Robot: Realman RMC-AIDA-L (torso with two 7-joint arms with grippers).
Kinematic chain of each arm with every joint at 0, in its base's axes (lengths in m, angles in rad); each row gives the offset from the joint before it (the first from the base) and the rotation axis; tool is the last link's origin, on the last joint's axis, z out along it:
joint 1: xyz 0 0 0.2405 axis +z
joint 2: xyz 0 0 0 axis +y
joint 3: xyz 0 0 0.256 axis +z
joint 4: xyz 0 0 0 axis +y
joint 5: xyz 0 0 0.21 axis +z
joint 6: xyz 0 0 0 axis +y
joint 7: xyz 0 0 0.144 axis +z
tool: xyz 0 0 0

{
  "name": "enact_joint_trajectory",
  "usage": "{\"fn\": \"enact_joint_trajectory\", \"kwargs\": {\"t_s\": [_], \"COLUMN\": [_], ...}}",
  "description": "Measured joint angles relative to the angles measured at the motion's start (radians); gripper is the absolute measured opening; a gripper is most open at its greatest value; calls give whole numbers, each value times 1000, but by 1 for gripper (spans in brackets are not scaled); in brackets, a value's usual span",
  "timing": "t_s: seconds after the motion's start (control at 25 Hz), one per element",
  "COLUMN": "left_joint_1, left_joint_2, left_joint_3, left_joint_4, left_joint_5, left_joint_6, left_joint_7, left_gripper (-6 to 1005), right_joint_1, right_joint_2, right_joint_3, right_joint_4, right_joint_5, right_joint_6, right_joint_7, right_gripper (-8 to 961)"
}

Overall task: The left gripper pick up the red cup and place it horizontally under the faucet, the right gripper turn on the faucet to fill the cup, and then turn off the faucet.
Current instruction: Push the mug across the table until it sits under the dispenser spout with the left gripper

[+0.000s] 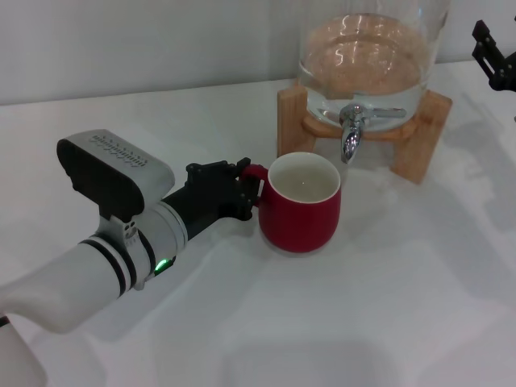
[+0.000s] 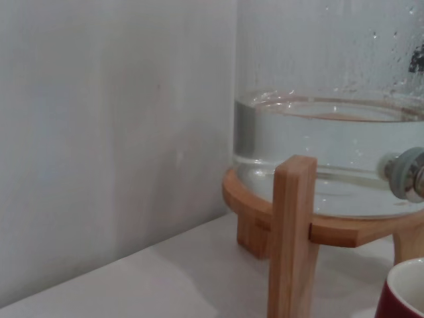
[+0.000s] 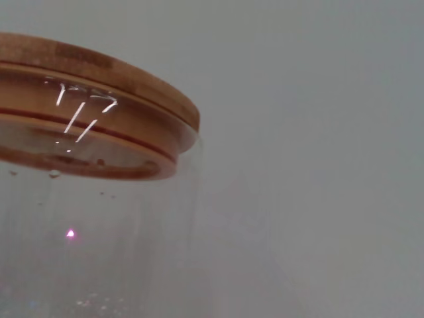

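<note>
The red cup stands upright on the white table, its white inside facing up, just below and in front of the chrome faucet. No water stream shows at the spout. My left gripper, a black claw, is at the cup's left side with its fingers closed around the red loop handle. The left wrist view shows the cup's rim and part of the faucet. My right gripper is raised at the far right, beside the dispenser and apart from the faucet, only partly in view.
The clear glass dispenser holds water and sits on a wooden stand at the back. Its wooden lid shows in the right wrist view. A pale wall runs behind the table.
</note>
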Motion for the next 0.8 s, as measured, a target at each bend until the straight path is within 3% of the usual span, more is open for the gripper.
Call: {"fn": "enact_joint_trajectory", "kwargs": {"t_s": [0.8], "left_joint_1": [-88], "left_joint_2": [0], "left_joint_3": [18], "left_joint_4": [2], "left_joint_5": [-3], "left_joint_6": [80], "left_joint_7": [-58], "left_gripper": [171], "right_joint_1": [-8], "right_joint_2": [-1], "right_joint_3": [-37], "right_joint_4": [-2], "right_joint_5": [11], "right_joint_6": [12], "right_joint_7": [-6], "right_gripper": [617]}}
